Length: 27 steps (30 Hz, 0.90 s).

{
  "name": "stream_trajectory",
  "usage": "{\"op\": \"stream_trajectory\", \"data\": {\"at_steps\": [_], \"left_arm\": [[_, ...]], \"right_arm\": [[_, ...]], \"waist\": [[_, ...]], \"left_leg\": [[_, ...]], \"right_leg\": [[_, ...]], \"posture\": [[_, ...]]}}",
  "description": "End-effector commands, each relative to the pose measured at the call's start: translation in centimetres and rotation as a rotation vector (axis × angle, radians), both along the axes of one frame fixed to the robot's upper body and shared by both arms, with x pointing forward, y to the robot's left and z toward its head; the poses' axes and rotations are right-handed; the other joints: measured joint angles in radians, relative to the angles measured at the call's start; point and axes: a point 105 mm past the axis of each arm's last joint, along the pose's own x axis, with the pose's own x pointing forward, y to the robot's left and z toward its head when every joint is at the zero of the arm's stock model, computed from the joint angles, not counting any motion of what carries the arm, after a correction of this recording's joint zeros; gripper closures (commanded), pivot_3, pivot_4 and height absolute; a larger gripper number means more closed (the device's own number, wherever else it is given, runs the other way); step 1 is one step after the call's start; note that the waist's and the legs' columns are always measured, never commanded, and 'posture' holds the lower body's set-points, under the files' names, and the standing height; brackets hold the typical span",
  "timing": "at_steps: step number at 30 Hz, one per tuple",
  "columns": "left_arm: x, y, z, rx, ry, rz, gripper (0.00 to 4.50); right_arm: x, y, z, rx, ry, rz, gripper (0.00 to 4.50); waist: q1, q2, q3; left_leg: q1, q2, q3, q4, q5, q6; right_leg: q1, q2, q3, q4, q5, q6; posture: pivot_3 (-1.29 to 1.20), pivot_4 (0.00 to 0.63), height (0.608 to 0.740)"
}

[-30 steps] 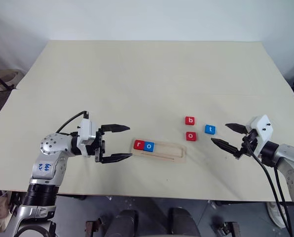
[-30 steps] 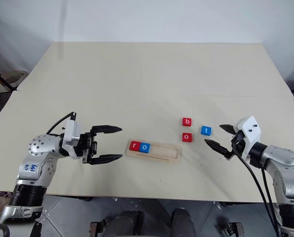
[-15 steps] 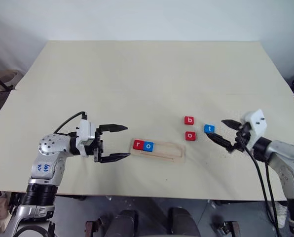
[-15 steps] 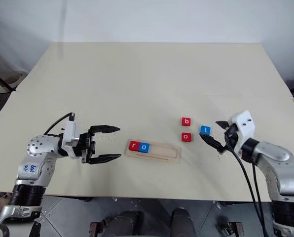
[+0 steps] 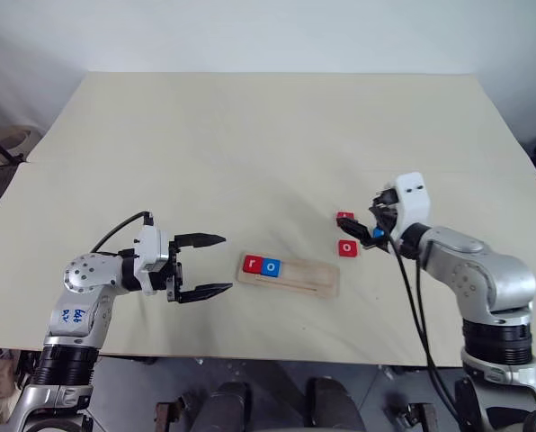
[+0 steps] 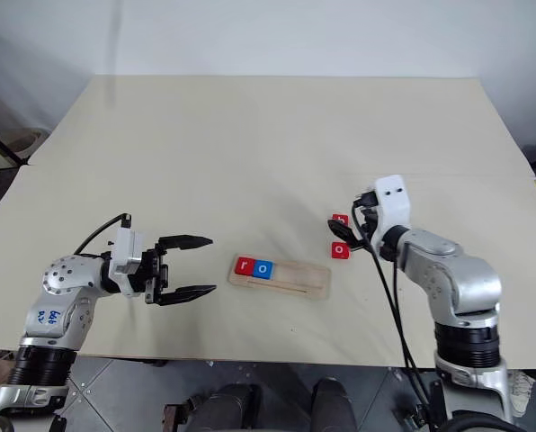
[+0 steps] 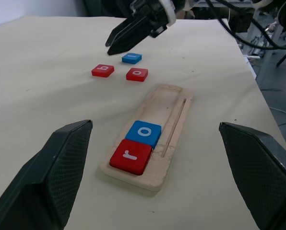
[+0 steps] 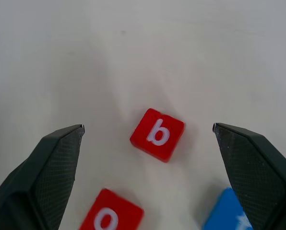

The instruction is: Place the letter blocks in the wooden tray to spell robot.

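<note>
Right claw [image 5: 376, 219] hides most of blue t [image 5: 377, 233], pic edge crops red o [image 8: 112, 216].

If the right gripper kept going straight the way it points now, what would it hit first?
Most likely the red b block, which sits centred between the open right gripper fingers; how far above it the gripper hangs is unclear.

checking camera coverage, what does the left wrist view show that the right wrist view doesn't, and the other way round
Left wrist view alone: the wooden tray with the red r block and a blue o block seated at one end, plus the right gripper hovering over the loose blocks.

Right wrist view alone: the b's face seen squarely between the right gripper's own open jaws.

Shared: the red b block, the red o block and the blue t block, all loose on the table outside the tray.
</note>
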Motion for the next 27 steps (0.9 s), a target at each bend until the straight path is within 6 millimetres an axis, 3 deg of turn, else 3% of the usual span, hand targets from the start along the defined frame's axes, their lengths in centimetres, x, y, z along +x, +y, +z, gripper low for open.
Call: {"op": "stream_trajectory", "data": {"at_steps": [1,6,17,20,27], "left_arm": [[-0.3,0.0,1.0,-0.004,-0.052,-0.003,0.01],[-0.3,0.0,1.0,-0.001,-0.056,0.0,0.01],[-0.4,-0.1,1.1,-0.001,-0.06,-0.001,0.01],[-0.4,-0.2,1.1,-0.003,-0.06,-0.002,0.0],[-0.4,-0.2,1.1,-0.003,-0.064,0.001,0.0]], "right_arm": [[0.6,0.0,0.6,-0.036,-0.033,-0.103,0.0],[1.4,0.4,-0.1,-0.059,-0.035,-0.206,0.0],[1.5,3.2,-1.2,-0.002,0.023,-0.223,0.0],[1.8,3.4,-1.5,-0.01,0.026,-0.247,0.59],[2.1,2.7,-2.3,-0.035,0.033,-0.295,3.0]], "waist": [[0.0,0.0,0.0],[-0.003,0.0,0.0],[-0.028,0.0,0.0],[-0.028,0.0,0.0],[-0.029,0.0,0.0]], "left_leg": [[-0.001,0.0,0.0,0.0,0.0,0.0],[-0.002,-0.001,0.002,0.0,0.0,0.0],[-0.002,0.0,0.003,0.0,0.0,-0.001],[-0.002,0.0,0.003,0.0,0.0,-0.001],[-0.002,0.0,0.003,0.0,0.0,-0.001]], "right_leg": [[-0.002,0.0,0.001,0.001,0.0,0.0],[-0.006,0.0,0.002,0.01,0.0,0.0],[-0.008,0.0,0.003,0.014,0.0,-0.001],[-0.008,0.0,0.003,0.014,0.0,-0.001],[-0.008,0.0,0.004,0.015,0.0,-0.001]], "posture": [[0.0,0.15,0.74],[0.0,0.15,0.74],[0.0,0.15,0.74],[0.0,0.15,0.74],[0.0,0.15,0.74]]}}
